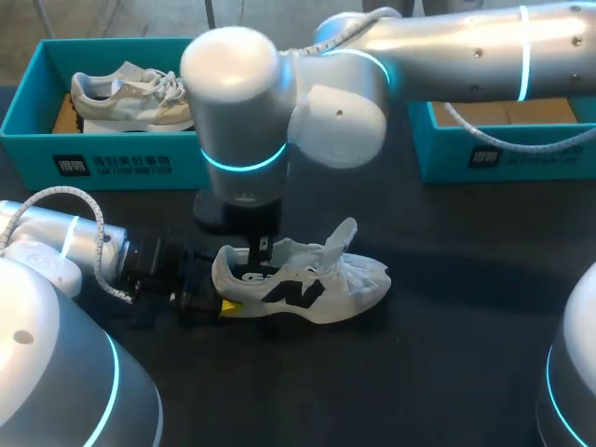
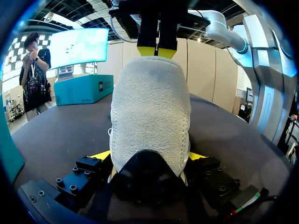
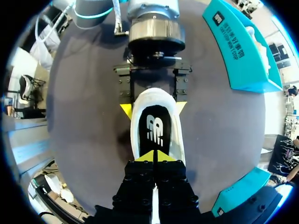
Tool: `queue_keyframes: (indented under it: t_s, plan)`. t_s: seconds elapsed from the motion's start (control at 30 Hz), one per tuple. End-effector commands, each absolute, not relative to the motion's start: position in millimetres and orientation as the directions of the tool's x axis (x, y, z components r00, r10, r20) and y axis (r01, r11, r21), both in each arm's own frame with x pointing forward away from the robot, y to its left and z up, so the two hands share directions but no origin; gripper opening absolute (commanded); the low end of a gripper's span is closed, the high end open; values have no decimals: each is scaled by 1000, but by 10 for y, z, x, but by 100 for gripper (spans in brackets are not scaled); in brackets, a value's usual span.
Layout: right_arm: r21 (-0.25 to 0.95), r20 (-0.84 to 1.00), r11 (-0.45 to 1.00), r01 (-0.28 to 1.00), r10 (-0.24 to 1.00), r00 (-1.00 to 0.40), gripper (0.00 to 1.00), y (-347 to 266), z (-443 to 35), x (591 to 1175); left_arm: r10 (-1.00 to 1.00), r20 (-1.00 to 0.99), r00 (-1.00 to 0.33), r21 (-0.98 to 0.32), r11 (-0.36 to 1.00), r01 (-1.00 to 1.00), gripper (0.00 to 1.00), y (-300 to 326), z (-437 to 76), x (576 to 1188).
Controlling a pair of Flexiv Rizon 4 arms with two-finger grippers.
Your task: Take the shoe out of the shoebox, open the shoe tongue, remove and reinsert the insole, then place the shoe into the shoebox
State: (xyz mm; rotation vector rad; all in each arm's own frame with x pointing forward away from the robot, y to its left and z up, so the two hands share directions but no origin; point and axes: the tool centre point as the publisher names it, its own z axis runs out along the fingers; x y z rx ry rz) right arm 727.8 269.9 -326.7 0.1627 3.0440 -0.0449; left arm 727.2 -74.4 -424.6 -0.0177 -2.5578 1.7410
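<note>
A white shoe (image 1: 312, 284) lies on the dark worktop (image 1: 456, 363), left pincer (image 1: 222, 304) at its heel, right pincer (image 1: 264, 250) over its opening. Another shoe (image 1: 130, 98) sits in a teal box (image 1: 37, 144).

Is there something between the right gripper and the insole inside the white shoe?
Nothing visible does. The right gripper, tips together, is above the black insole in the open mouth of the white shoe. The tongue stands up toward the toe; the left gripper clamps the heel from outside.

The dark table (image 1: 466, 307) carries a white shoe (image 1: 317, 284) near its middle — and, along the far edge, the left shoebox (image 1: 112, 158) and the right shoebox (image 1: 521, 154), both teal.
</note>
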Motion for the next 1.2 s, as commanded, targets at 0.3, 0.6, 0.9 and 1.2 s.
queue_keyframes:
  t_s: [0.3,0.6,0.9,1.2]
  plan:
    - [-65,-125,986,154,145,-981,0,2672,-3562,7345,34,32,-999,-930,367,-18,0,-733,-4262,7276]
    - [-113,-100,984,139,128,-987,0,2613,-3769,7428,34,32,-999,-930,367,-18,0,-733,-4262,7276]
    - [-107,-72,984,140,133,-989,0,2583,-3870,7437,34,32,-999,-930,367,-18,0,-733,-4262,7276]
    - [-104,-61,983,152,146,-987,28,2566,-3894,7445,34,32,-999,-930,367,-18,0,-733,-4262,7276]
